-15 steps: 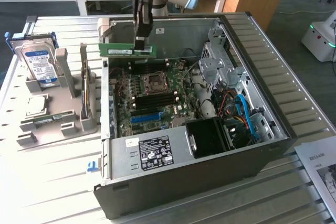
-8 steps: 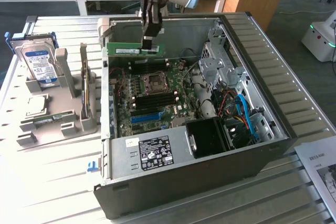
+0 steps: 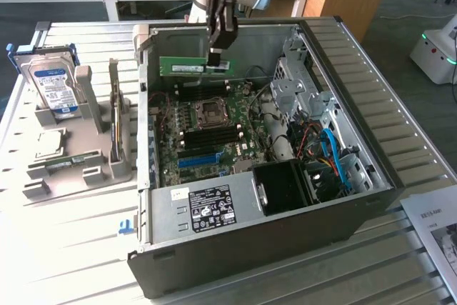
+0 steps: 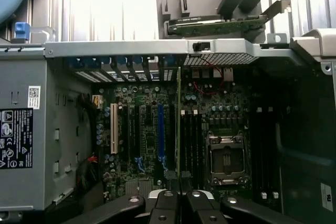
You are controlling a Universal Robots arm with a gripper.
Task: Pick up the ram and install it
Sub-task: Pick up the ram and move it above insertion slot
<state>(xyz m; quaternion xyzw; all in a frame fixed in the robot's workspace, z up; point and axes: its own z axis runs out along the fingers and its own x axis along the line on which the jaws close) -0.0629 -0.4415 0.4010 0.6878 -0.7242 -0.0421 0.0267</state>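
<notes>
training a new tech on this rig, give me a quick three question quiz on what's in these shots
1. True or false: the gripper is shut on the ram.
2. Fill in: the hard drive stands to the exterior view's ____ of the open computer case.
3. The ram hangs over: A the case, B the hard drive, C neither.
Key: 1 true; 2 left; 3 A.

— The exterior view?
— Above the open case (image 3: 285, 232), set back, looking down into it.
— The wrist view?
— Behind the pincer (image 4: 179, 198), close over that case, facing in; both views share its motherboard (image 3: 207, 141).
</notes>
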